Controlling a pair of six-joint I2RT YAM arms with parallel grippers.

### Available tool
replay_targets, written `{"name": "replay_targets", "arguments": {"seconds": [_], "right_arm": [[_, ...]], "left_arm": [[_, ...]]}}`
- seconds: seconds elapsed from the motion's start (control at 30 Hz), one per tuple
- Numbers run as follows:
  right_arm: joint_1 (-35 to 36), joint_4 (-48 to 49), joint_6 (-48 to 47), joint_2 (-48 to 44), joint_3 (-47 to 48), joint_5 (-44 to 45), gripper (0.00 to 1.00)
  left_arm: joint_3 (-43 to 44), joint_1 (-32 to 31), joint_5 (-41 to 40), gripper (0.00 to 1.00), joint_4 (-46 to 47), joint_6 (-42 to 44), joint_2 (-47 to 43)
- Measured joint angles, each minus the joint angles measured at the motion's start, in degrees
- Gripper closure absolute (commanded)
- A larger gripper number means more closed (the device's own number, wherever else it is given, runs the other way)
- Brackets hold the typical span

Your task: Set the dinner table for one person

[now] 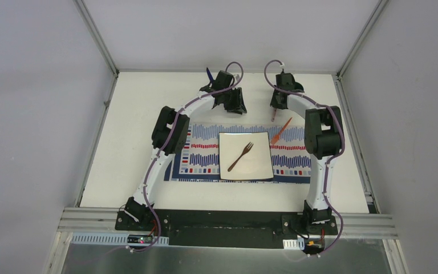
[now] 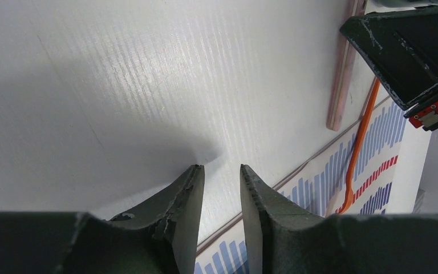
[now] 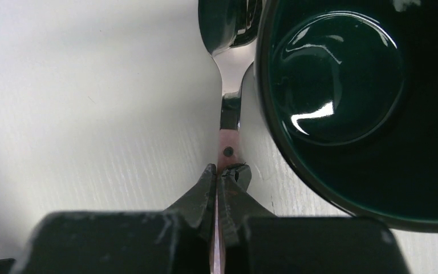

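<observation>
The dinner table (image 1: 131, 142) is a white matte top carrying a striped placemat (image 1: 205, 153). On the mat sits a square white plate (image 1: 246, 155) with a brown fork (image 1: 240, 156) lying across it. An orange utensil (image 1: 281, 130) lies slanted just right of the plate. My right gripper (image 3: 223, 169) is shut on the pink handle of a metal spoon (image 3: 227, 149), low over the table beyond the mat, beside a dark green cup (image 3: 348, 85). My left gripper (image 2: 221, 167) hovers near the mat's far edge, jaws apart with only bare table between them.
A dark blue pointed item (image 1: 209, 75) sticks up behind the left wrist at the table's far side. Grey walls and aluminium frame rails (image 1: 100, 123) enclose the table. In the left wrist view the right gripper (image 2: 410, 51) is close by, above the pink handle (image 2: 342, 74).
</observation>
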Motion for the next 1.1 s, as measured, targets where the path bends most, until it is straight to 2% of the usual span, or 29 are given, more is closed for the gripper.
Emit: {"name": "replay_targets", "arguments": {"seconds": [0.27, 0.53, 0.77, 1.1], "right_arm": [[-0.02, -1.46, 0.0, -1.09, -0.9, -1.33, 1.0], [0.04, -2.47, 0.02, -6.69, -7.15, -1.86, 1.0], [0.04, -3.5, 0.04, -10.23, -9.03, -1.79, 1.0], [0.02, -3.5, 0.07, -6.88, -6.58, -1.79, 1.0]], "left_arm": [[-0.57, 0.0, 0.0, 0.67, 0.02, 0.0, -0.42], [-1.16, 0.0, 0.0, 0.68, 0.11, 0.0, -0.72], [-2.23, 0.0, 0.0, 0.68, 0.59, -0.02, -1.29], [-3.39, -0.02, -0.04, 0.68, 0.46, 0.0, -2.29]]}}
